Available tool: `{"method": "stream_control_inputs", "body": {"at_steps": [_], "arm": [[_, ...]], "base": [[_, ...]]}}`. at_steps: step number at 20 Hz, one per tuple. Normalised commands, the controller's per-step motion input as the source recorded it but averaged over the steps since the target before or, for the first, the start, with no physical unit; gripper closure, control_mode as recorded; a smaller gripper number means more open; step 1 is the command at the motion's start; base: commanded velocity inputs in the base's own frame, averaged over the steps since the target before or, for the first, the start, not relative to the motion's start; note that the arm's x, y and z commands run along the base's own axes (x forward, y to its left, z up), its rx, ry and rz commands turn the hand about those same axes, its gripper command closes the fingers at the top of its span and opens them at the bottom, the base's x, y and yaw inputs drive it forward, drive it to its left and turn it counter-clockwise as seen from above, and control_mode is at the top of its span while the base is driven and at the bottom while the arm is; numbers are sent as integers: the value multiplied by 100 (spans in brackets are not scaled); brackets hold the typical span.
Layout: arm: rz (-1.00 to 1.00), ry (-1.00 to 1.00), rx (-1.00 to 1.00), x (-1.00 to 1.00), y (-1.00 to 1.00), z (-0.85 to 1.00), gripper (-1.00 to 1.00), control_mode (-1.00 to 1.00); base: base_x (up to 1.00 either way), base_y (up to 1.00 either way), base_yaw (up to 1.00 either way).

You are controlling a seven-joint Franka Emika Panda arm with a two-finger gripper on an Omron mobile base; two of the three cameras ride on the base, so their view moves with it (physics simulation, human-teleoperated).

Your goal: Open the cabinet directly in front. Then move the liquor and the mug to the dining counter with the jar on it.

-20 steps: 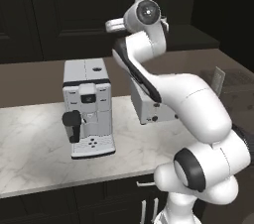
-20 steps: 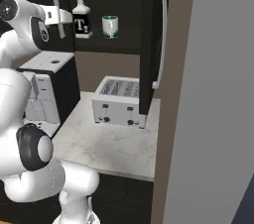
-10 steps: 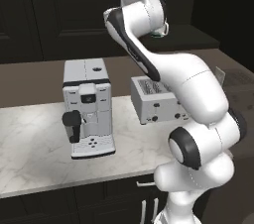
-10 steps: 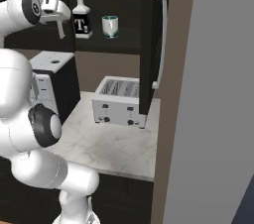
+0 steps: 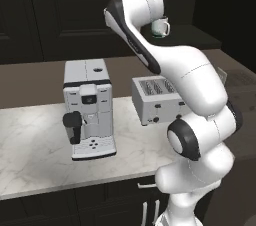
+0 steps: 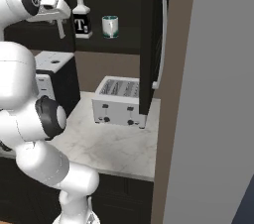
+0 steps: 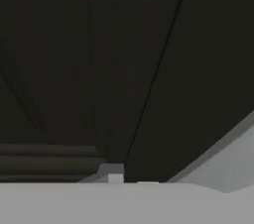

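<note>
Left base view: coffee machine [image 5: 89,107] on the worktop [image 5: 35,150], then the toaster [image 5: 155,97], its right end cut off by the arm; up on the cabinet shelf the mug [image 5: 160,26] peeks out beside the arm. Right base view adds more: gripper [image 6: 58,16] up high left, its jaws too small to read, so I cannot tell their gap or any hold; just right, the liquor [image 6: 81,19], then the mug [image 6: 110,26], then the open cabinet [image 6: 148,39] door. Hand view: dark panels, blurred
</note>
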Motion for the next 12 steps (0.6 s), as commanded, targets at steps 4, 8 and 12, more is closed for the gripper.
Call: {"method": "stream_control_inputs", "body": {"at_steps": [4, 8, 12], "arm": [[0, -1, 0, 0, 0, -1, 100, -100], [4, -12, 0, -37, 0, -32, 100, -100], [12, -16, 0, -93, -1, -50, 100, -100]], "base": [[0, 0, 0], [0, 0, 0], [0, 0, 0]]}}
